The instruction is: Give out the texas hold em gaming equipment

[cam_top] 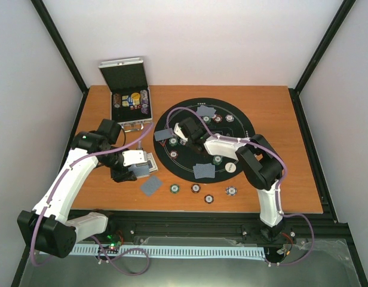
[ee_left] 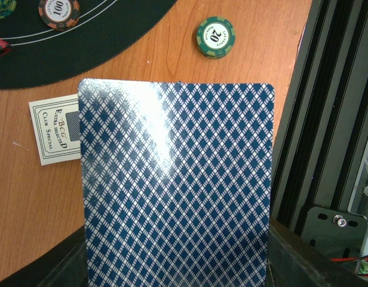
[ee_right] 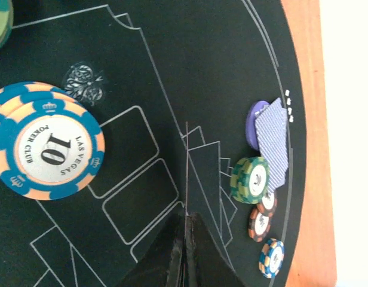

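Note:
My left gripper (cam_top: 131,170) holds a blue-checked playing card (ee_left: 175,191) above the wood, flat towards its wrist camera; the card hides the jaws. It shows grey-blue from above (cam_top: 152,185). A white card (ee_left: 52,128) box lies under it. A green 20 chip (ee_left: 215,37) lies just beyond, and a 100 chip (ee_left: 58,11) sits on the black mat (cam_top: 244,128). My right gripper (cam_top: 181,133) is shut on a card seen edge-on, fingertips (ee_right: 187,220) low over the mat. A blue 10 chip stack (ee_right: 48,149) lies to its left. A green chip (ee_right: 250,178), purple disc (ee_right: 254,122) and card (ee_right: 273,143) lie ahead.
The silver case (cam_top: 131,101) stands open at the back left with chips inside. Several chips (cam_top: 196,188) lie on the wood in front of the mat. Cards (cam_top: 204,171) and a white disc (cam_top: 230,167) lie on the mat. The black rail (ee_left: 327,149) runs along the near edge.

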Tool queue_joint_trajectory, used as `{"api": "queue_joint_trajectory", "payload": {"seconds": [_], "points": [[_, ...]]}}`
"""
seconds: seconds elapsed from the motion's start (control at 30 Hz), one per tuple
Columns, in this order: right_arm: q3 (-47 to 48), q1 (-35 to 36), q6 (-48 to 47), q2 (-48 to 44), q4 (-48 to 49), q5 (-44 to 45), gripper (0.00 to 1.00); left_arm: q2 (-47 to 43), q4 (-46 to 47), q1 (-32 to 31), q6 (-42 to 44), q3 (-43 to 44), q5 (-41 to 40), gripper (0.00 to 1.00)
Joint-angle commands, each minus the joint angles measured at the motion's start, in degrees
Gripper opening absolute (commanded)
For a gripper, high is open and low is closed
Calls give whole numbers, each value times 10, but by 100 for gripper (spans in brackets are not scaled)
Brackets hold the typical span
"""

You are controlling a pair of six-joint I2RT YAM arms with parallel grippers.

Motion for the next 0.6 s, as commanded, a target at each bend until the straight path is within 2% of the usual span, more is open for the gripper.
{"api": "queue_joint_trajectory", "payload": {"seconds": [0.0, 0.1, 0.2, 0.27, 0.3, 0.33, 0.37, 0.57], "points": [[-7, -8, -21, 5, 3, -34, 4, 1, 0, 0, -5, 19, 4, 1], [-10, -8, 1, 2, -22, -56, 10, 1, 2, 0, -5, 16, 4, 1], [-21, -7, 23, -11, -34, -75, 24, 3, 2, 1, -8, 16, 5, 1], [-29, -6, 34, -29, -44, -93, 46, 2, 2, 0, -8, 17, 5, 1], [-31, -5, 40, -37, -49, -101, 53, 2, 2, 1, -8, 17, 4, 1], [-32, -5, 44, -49, -62, -110, 72, 1, 2, 0, -9, 18, 5, 1], [-34, -5, 49, -56, -68, -112, 76, 1, 3, 0, -9, 19, 5, 1], [-55, -10, 97, -139, -62, -110, 80, 0, 4, 0, -10, 15, 6, 1]]}}
